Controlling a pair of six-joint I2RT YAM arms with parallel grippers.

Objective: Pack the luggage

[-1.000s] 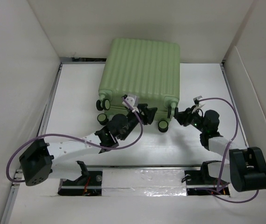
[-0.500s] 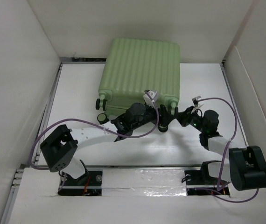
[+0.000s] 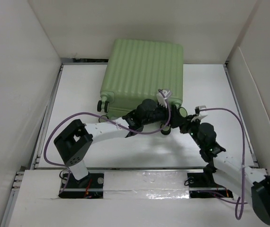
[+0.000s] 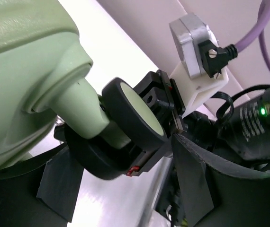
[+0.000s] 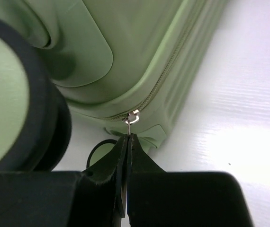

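The work cell is a white table (image 3: 78, 94) enclosed by plain white walls (image 3: 16, 71). The luggage (image 3: 142, 71), a light-green hard-shell case with a ribbed shell, lies flat and closed directly ahead of both grippers, with its wheeled end facing them. The two grippers stand just beside each other at one corner of that end.

Left gripper (image 4: 121, 151): the jaws are spread and nothing is clamped. Its black fingers (image 4: 61, 189) stand on either side of a spinner wheel (image 4: 137, 118), black with a green hub, which is carried on a green leg at the case's corner. The wheel sits between the fingertips and just ahead of them. Whether either finger touches it cannot be told. Beyond the wheel is the right arm's wrist camera (image 4: 196, 42), a silver housing on a white bracket with a purple cable (image 4: 263, 23) plugged in.

Right gripper (image 5: 127, 138): the jaws are fully closed, with the tips pinched on the tab of the silver zipper pull (image 5: 132, 117). The pull sits just ahead of the fingertips on the zipper (image 5: 173, 66). The zipper runs away from the gripper, ahead and to the right, along the shell's seam. Close to the left of this gripper stands a black tyre (image 5: 49, 123) with a green hub. Whether it is the same wheel cannot be told.
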